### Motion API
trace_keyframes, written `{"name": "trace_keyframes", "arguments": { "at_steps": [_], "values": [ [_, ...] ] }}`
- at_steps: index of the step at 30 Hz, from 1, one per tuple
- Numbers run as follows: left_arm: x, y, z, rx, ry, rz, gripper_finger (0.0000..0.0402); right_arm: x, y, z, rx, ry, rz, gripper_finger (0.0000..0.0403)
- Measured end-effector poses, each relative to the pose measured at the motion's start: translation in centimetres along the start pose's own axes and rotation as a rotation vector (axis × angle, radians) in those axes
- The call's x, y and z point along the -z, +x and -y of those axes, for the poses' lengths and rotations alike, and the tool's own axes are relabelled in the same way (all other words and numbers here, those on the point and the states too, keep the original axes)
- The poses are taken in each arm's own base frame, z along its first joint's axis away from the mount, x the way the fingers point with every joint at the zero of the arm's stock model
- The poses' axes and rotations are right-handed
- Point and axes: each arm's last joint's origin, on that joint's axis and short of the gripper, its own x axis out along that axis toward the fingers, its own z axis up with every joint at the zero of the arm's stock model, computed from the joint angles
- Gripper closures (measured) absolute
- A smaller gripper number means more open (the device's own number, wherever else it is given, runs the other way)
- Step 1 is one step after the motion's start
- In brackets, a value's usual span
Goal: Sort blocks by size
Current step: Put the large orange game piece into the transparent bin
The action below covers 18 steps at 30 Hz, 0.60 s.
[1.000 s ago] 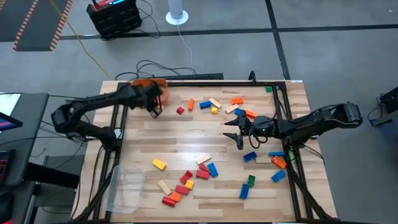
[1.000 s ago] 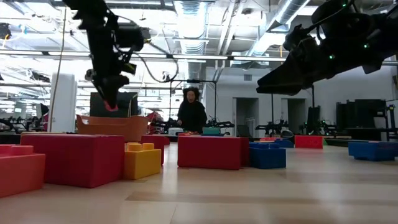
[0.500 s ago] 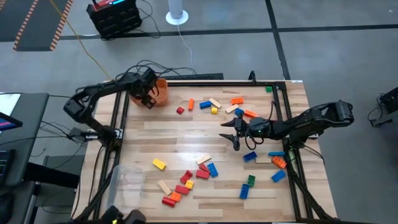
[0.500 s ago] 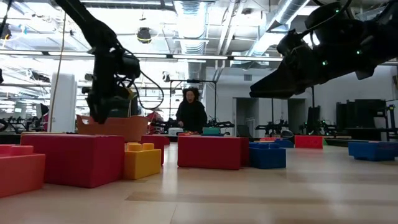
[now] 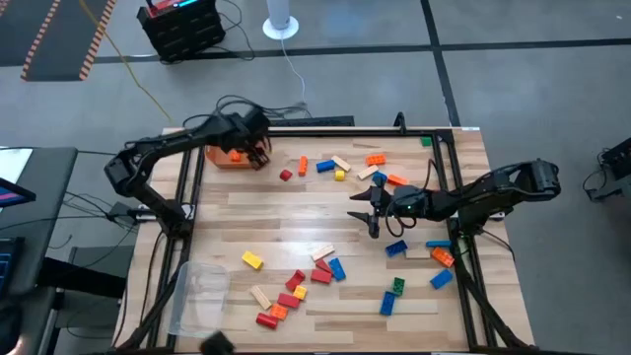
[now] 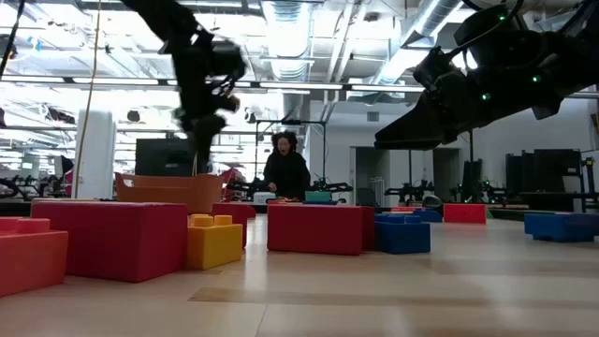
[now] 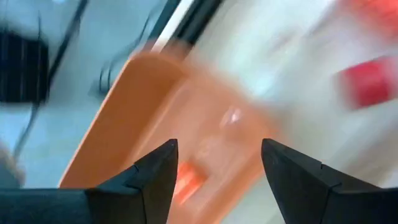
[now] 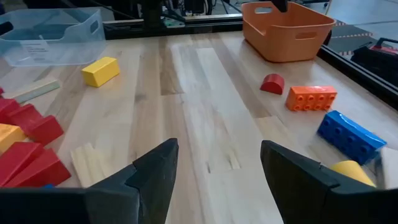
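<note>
The blocks lie scattered on the wooden table: a group near the far edge (image 5: 340, 164), a pile toward the near edge (image 5: 296, 286) and more at the right (image 5: 414, 258). My left gripper (image 5: 258, 153) hangs open above the orange bin (image 5: 225, 158) at the far left. In the left wrist view its fingers (image 7: 217, 146) stand apart over the bin (image 7: 137, 112), with a red-orange block (image 7: 186, 180) lying inside. My right gripper (image 5: 367, 209) hovers open above the table's middle right, nothing between its fingers (image 8: 217, 146).
A clear plastic tub (image 5: 200, 296) stands at the near left corner, and also shows in the right wrist view as the tub (image 8: 50, 34). Black frame rails run along the table's left and right sides. A person stands far off in the room (image 6: 287, 173).
My left gripper carried a small orange block from right of the bin to over the bin. It has then swung toward the table's right and risen a little. The orange block no longer shows at its fingertips.
</note>
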Motion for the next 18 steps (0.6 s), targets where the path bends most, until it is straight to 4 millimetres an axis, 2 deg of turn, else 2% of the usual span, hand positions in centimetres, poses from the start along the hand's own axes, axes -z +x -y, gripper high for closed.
{"name": "trace_keyframes", "arguments": {
  "at_steps": [4,7,13,18],
  "values": [
    [-2.0,-1.3,4.5,0.067,0.112,0.170,0.0180,0.0,0.0,0.2,0.006,0.001,-0.004,0.0143],
    [-3.3,-1.3,6.3,0.144,0.170,0.179,0.0180,0.0,0.0,0.1,0.002,0.000,-0.007,0.0143],
    [-7.0,1.5,7.7,0.241,0.054,0.114,0.0180,-0.7,0.3,-0.4,-0.020,0.001,0.008,0.0143],
    [-9.0,4.5,8.9,0.242,-0.015,0.034,0.0180,-0.4,0.3,-1.0,-0.041,-0.013,-0.028,0.0143]
  ]
}}
